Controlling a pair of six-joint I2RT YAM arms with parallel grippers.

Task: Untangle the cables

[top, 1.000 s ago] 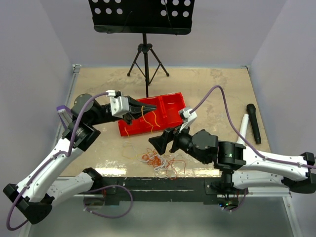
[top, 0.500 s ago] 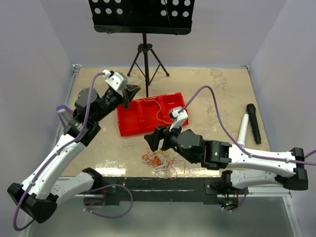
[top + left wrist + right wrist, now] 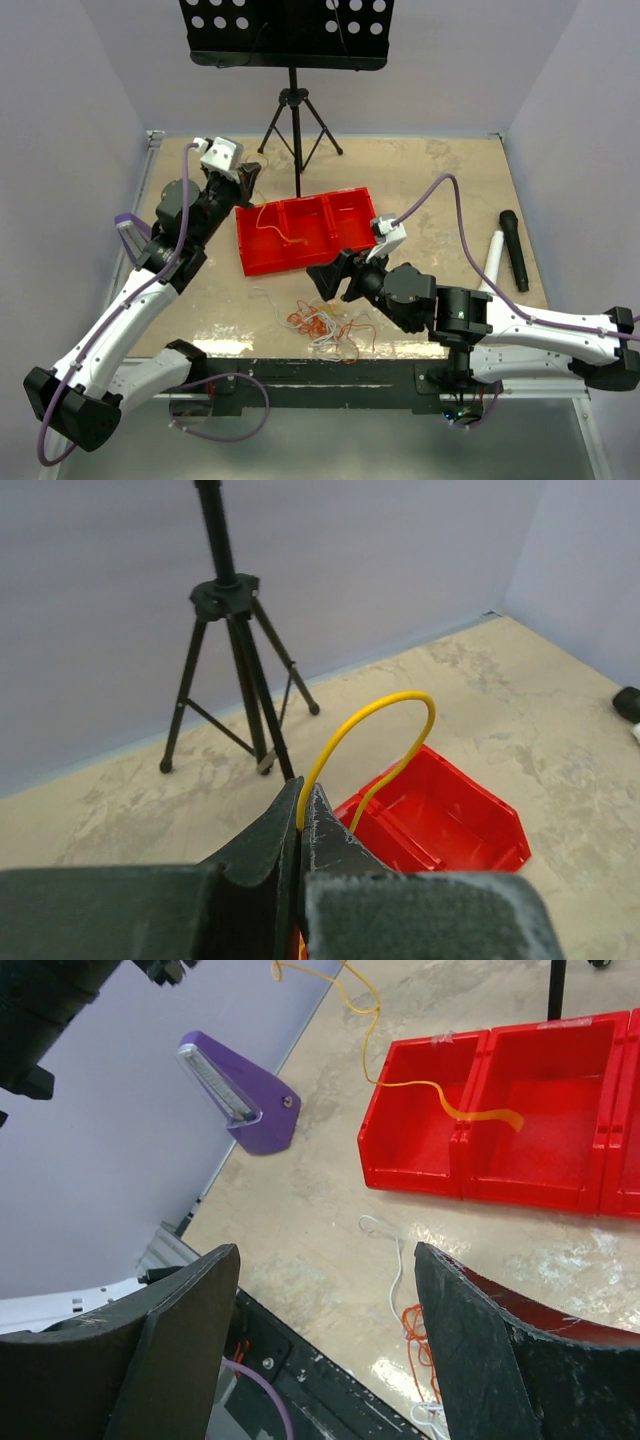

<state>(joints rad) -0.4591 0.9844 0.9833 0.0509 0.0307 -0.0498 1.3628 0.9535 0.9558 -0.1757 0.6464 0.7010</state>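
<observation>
Well, I judge the job barely begun. One yellow cable (image 3: 400, 694) is out of the heap: my left gripper (image 3: 248, 176) has its fingers pressed together on it, high over the far-left corner of the red tray (image 3: 290, 266). From there the wire droops and trails across the tray's left compartment. Whether its free end rests on the tray floor or hangs just above it, I cannot tell.

Everything else is left to do. The clump of cables (image 3: 325, 328), orange, white and a little red, lies on the table (image 3: 450, 180) near the front edge, between the two arm bases. A thin white strand (image 3: 262, 300) strays out to its left. My right gripper (image 3: 325, 1260) hovers above that clump with its fingers (image 3: 190, 1330) wide apart and nothing between them.

Several things are hard to read. From above, the clump is too small and fine for me to count the wires or see how they cross. The right wrist view cuts it off at the lower edge, showing only a few orange loops and the white strand. The left wrist view hides the wire below the fingertips.
</observation>
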